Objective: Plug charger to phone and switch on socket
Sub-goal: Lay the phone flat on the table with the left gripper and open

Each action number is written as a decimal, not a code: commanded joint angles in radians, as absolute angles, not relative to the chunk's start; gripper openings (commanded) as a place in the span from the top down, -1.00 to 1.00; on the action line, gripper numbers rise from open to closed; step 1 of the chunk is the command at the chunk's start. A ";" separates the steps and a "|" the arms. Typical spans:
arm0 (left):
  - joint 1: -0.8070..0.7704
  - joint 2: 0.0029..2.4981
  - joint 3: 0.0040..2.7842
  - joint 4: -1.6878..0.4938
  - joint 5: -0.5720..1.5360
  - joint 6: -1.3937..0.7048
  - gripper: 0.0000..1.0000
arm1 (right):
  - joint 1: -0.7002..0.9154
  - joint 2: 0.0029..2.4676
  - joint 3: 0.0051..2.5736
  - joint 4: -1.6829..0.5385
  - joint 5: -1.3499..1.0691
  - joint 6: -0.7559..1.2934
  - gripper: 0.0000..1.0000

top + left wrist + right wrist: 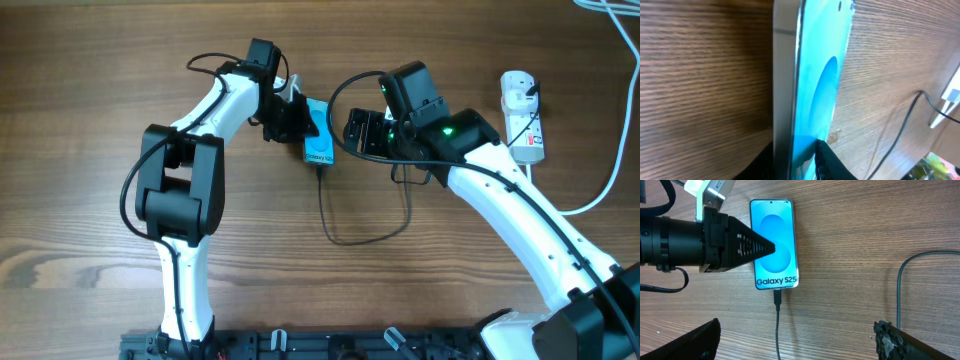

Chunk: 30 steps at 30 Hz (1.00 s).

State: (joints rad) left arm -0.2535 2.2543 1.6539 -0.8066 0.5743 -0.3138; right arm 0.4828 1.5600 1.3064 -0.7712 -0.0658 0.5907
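Teal phone (left gripper across), socket apart

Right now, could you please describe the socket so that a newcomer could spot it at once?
On the wooden table, look beyond the right arm to the far right side, away from the phone in the middle. The socket is the elongated white strip lying there. Unlike the thin black charger, it is blocky and white, with a thick white cord curving beside it.
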 commanded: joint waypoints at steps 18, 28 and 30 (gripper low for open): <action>-0.253 2.273 1.649 -0.823 0.391 -0.319 0.28 | 0.479 1.552 1.322 -0.776 -0.045 0.603 -0.99; -0.253 2.273 1.649 -0.822 0.390 -0.319 0.14 | 0.479 1.552 1.322 -0.790 -0.045 0.602 -0.99; -0.253 2.273 1.649 -0.823 0.391 -0.319 0.09 | 0.479 1.552 1.322 -0.793 -0.045 0.602 -1.00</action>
